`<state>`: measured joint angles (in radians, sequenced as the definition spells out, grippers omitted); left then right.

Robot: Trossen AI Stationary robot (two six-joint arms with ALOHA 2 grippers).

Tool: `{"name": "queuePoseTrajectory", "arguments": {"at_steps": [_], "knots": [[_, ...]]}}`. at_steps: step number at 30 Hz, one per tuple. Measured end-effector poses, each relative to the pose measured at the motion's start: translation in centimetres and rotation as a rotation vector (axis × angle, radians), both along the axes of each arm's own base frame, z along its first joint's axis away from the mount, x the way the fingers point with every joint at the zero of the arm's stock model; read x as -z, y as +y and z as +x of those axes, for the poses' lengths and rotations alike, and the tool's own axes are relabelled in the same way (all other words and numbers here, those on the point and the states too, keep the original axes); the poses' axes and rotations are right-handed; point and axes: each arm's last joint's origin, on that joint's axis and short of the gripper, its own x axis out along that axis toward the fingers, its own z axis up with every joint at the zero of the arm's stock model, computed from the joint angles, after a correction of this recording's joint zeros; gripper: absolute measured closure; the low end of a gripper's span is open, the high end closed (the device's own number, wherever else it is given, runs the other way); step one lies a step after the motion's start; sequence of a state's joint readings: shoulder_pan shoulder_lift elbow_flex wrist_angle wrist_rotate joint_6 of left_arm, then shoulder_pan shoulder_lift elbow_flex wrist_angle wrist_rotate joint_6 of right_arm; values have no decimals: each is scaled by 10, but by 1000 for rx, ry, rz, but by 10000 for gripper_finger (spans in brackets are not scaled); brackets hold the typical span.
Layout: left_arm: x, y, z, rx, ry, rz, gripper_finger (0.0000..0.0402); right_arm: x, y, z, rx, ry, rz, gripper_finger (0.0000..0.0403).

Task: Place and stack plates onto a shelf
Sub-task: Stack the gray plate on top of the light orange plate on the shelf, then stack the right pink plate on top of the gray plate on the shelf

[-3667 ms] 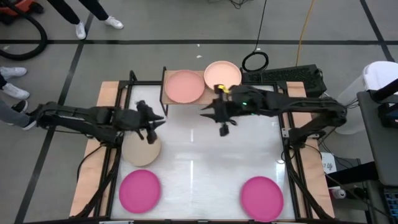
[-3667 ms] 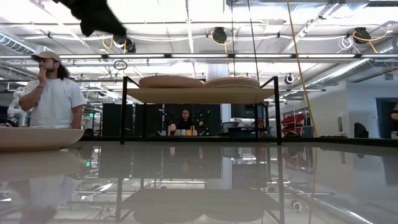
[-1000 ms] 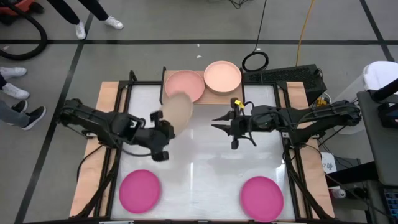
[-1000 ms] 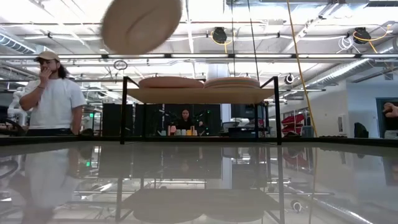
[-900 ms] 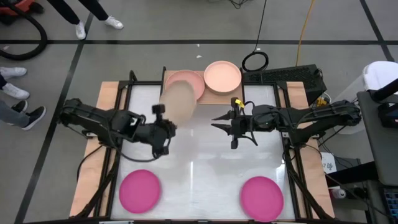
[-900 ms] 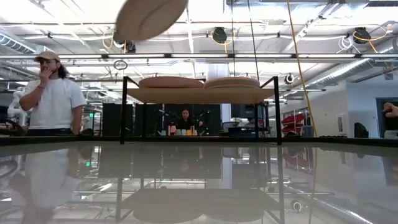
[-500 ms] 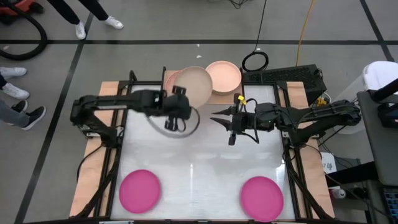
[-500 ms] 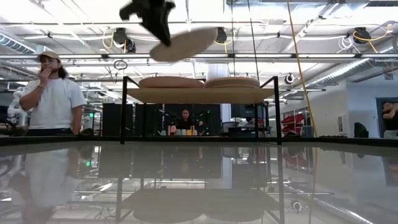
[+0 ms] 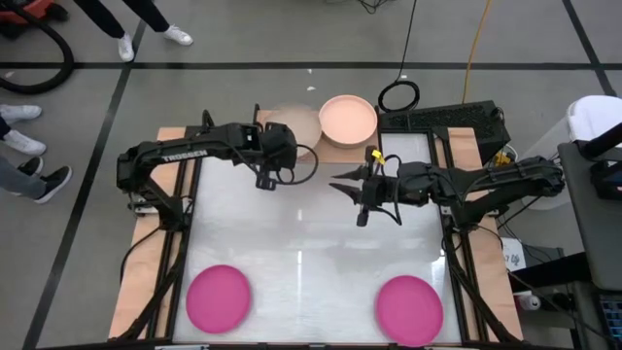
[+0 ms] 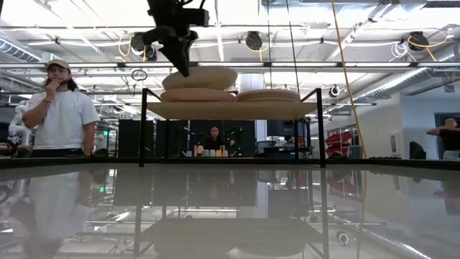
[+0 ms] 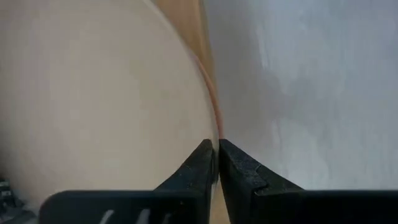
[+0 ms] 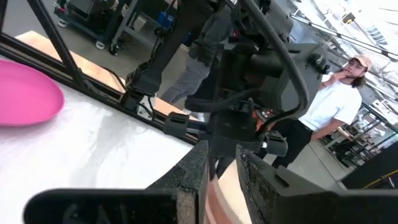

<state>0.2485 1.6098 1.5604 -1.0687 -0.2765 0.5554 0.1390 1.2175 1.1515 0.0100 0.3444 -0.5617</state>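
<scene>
- White tabletop (image 9: pixel 311 243) fills the middle of the high view inside a black frame, with wood edging at its sides and grey floor around it.
- At the far edge stands the shelf (image 10: pixel 230 109), a light wood board on thin black legs, seen side-on in the low view.
- On its left half lies a salmon plate (image 10: pixel 198 95), and a beige plate (image 10: pixel 201 78) sits just above it, slightly tilted; whether the two touch cannot be told.
- The beige plate is round, matte and pale, its rim curving across the left wrist view (image 11: pixel 93 93).
- The left gripper (image 11: pixel 216 160) pinches that plate's near rim, its dark fingers (image 11: pixel 199 165) almost closed on the thin edge; from above it sits at the shelf's left half (image 9: pixel 275 156).
- A peach plate (image 9: pixel 348 118) rests on the shelf's right half, uncovered.
- The right gripper (image 9: pixel 348 188) hovers over the table just in front of the shelf, well clear of the plates, its fingers (image 12: pixel 194 168) close together and holding nothing.
- Two magenta plates lie flat at the near edge, one left (image 9: pixel 219 297) and one right (image 9: pixel 409 307), well apart.
- Beyond the table, a person in a white shirt (image 10: pixel 61 108) stands at the left of the low view, one hand raised to the face.
</scene>
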Motion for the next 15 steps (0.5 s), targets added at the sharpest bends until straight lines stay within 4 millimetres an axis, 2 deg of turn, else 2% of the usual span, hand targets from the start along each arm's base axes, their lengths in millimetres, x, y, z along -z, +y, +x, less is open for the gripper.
{"name": "queuePoseTrajectory", "arguments": {"at_steps": [9,12,15], "knots": [[-3,-1,0,-65,-18,67,267,0,0,0,2,3,9,335],[-13,-8,-7,-119,-51,117,255,1,0,-5,3,29,38,335],[-32,-19,-20,-139,-153,94,253,2,-1,-15,12,78,101,335]]}}
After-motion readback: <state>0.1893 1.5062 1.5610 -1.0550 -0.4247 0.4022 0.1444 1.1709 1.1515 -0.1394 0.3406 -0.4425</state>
